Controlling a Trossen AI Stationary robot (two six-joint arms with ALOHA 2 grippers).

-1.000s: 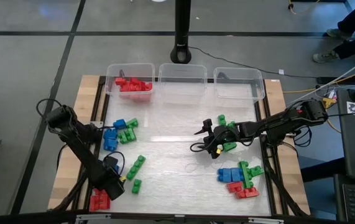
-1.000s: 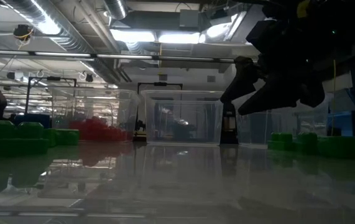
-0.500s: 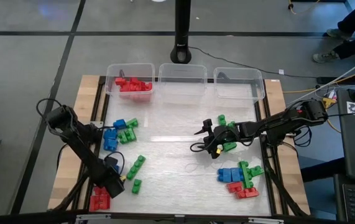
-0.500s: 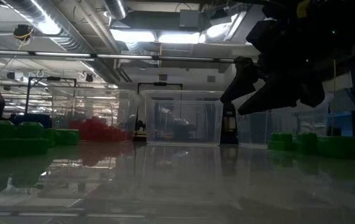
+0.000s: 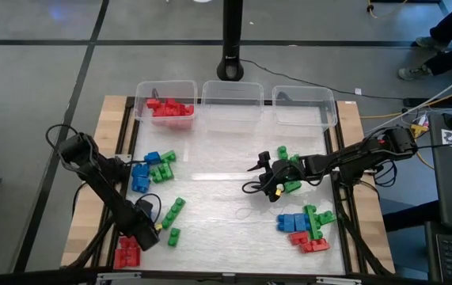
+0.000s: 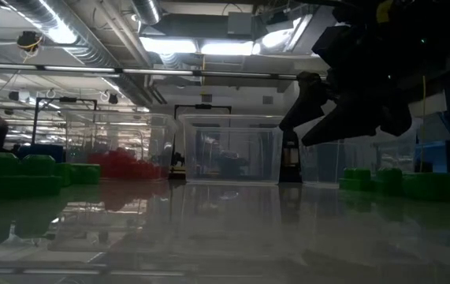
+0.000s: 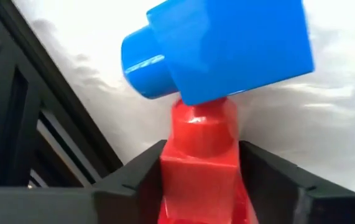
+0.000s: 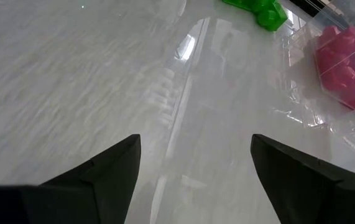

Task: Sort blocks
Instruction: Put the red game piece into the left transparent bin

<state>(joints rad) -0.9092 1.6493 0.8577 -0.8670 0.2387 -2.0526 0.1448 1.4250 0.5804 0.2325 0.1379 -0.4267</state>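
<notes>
Red brick (image 7: 197, 165) pinched between the left gripper's (image 7: 199, 180) fingers, a blue brick (image 7: 217, 46) stuck on its stud.

From above, the left gripper (image 5: 145, 229) sat low over the table's near left part, just beside the red pile (image 5: 127, 253), with green bricks (image 5: 174, 212) a little ahead of it; the right gripper (image 5: 267, 178) waited mid-table, next to a green cluster (image 5: 289, 158). In the low view, the right gripper (image 6: 319, 106) hung clear of the surface, the red-filled bin (image 6: 118, 150) well beyond it. The left wrist view showed both fingers pressed on the red brick's flat sides. The right wrist view showed its fingers (image 8: 102, 171) spread wide, nothing between. These bricks looked light, rigid and glossy, so likely slippery; squeezing the flat sides below the studs seemed safest, though the blue rider might pop off.
</notes>
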